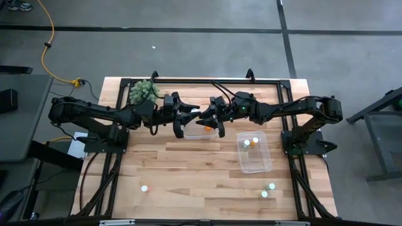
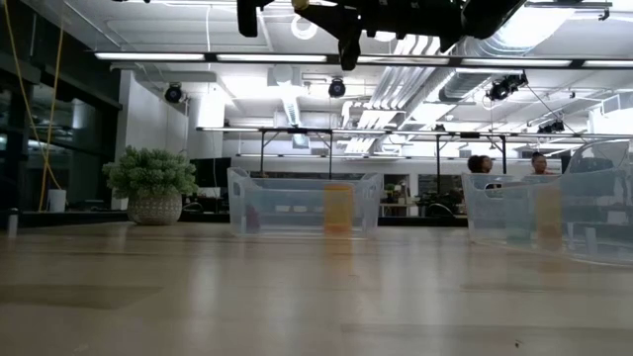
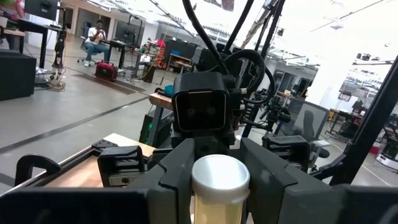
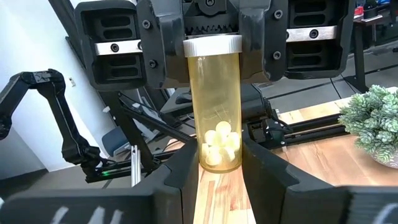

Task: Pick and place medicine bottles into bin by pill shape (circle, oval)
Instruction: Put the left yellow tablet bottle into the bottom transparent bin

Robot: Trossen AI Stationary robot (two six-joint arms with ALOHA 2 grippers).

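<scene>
Both tools meet above the far bin (image 1: 202, 131), left tool (image 3: 221, 180) on the cap, right tool (image 4: 219, 163) pinching the bottle (image 4: 214, 106) (round pills). Two bottles binned right; three wait on the tabletop (image 1: 188, 176).

Two clear bins (image 2: 304, 205) (image 2: 554, 213), potted plant (image 2: 151, 185) on wooden table (image 2: 297, 297).

Clear orange bottle (image 4: 214, 112) with white cap and pale yellow-white pills (image 4: 219, 144), black grippers (image 4: 214, 180), light wooden table (image 1: 201, 176) with a striped plank pattern, see-through bins (image 1: 254, 152), green spiky plant (image 1: 144, 91) in a speckled grey pot (image 2: 153, 208)
</scene>
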